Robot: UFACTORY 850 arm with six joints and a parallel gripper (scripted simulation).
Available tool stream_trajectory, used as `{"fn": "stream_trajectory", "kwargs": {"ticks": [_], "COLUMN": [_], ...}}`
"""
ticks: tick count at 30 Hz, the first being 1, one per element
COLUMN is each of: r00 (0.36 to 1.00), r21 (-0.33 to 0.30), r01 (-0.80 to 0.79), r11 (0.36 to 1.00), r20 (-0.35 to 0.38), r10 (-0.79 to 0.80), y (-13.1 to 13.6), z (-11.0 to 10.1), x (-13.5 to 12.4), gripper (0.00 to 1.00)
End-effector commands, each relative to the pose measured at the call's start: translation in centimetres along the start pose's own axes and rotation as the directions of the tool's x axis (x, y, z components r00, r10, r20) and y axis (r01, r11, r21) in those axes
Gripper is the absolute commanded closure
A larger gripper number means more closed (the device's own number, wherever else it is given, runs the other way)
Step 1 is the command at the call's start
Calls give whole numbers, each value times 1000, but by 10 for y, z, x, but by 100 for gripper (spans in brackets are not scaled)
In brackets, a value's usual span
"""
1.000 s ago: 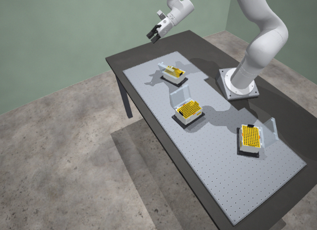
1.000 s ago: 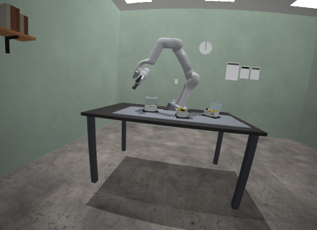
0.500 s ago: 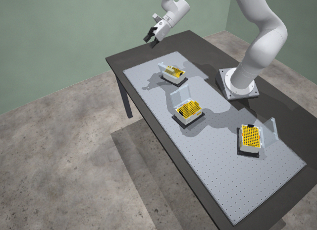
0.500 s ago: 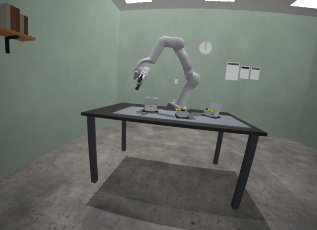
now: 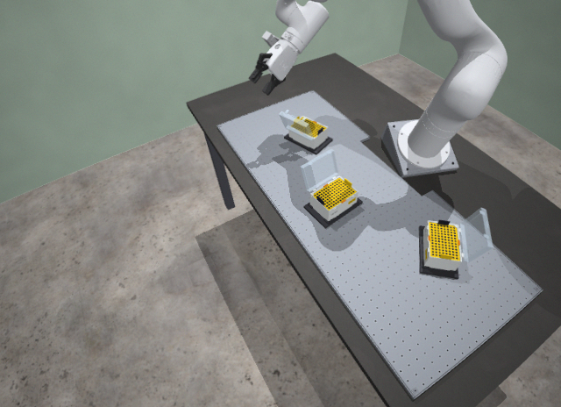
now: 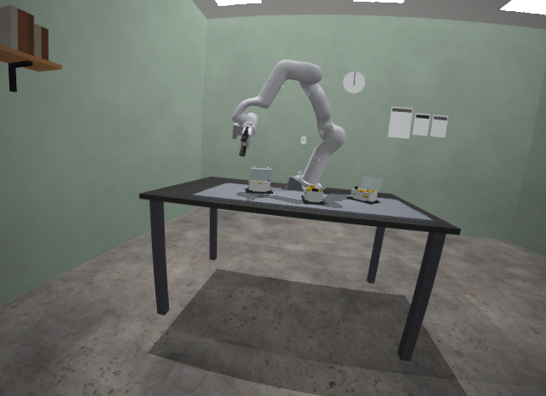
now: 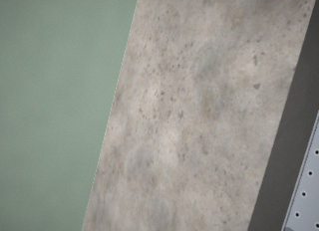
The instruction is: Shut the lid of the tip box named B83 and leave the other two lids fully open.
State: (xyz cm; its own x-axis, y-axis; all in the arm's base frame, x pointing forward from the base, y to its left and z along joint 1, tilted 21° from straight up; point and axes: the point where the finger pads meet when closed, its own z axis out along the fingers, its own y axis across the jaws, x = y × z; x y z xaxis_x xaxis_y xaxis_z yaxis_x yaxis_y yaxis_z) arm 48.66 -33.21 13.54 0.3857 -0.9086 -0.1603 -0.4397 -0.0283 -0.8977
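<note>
Three tip boxes with yellow tip racks stand on dark holder plates on the table. The box on H1 [image 5: 307, 130] has its lid [image 5: 286, 119] standing open. The box on H2 [image 5: 334, 196] has its lid [image 5: 320, 168] standing open. The box on H3 [image 5: 444, 245] has its lid [image 5: 481, 232] open to the side. The ID stickers are too small to read. My gripper [image 5: 264, 79] is open and empty, high in the air above the table's end near H1, and it also shows in the exterior view [image 6: 242, 151]. The wrist view shows only the floor, the wall and the table's edge [image 7: 289, 156].
A grey perforated plate [image 5: 376, 239] covers most of the dark table. The arm's base [image 5: 423, 151] stands at the table's back edge behind H2. A wall shelf [image 6: 26, 52] hangs far to the left.
</note>
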Motion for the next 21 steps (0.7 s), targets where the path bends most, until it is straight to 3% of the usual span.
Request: {"fn": "stream_trajectory", "kwargs": {"ticks": [1, 6, 12, 15, 21], "r00": [997, 996, 976, 975, 938], "r21": [-11, -12, -50, -51, -109], "r01": [-64, -68, -175, -178, -277], "r11": [998, 998, 983, 983, 955], "r20": [46, 49, 122, 124, 185], "r10": [65, 68, 179, 183, 293], "y": [-8, -13, -25, -29, -40], "z": [9, 14, 30, 34, 49], "x": [-10, -16, -37, -44, -67], "gripper": [0, 0, 0, 0, 0]}}
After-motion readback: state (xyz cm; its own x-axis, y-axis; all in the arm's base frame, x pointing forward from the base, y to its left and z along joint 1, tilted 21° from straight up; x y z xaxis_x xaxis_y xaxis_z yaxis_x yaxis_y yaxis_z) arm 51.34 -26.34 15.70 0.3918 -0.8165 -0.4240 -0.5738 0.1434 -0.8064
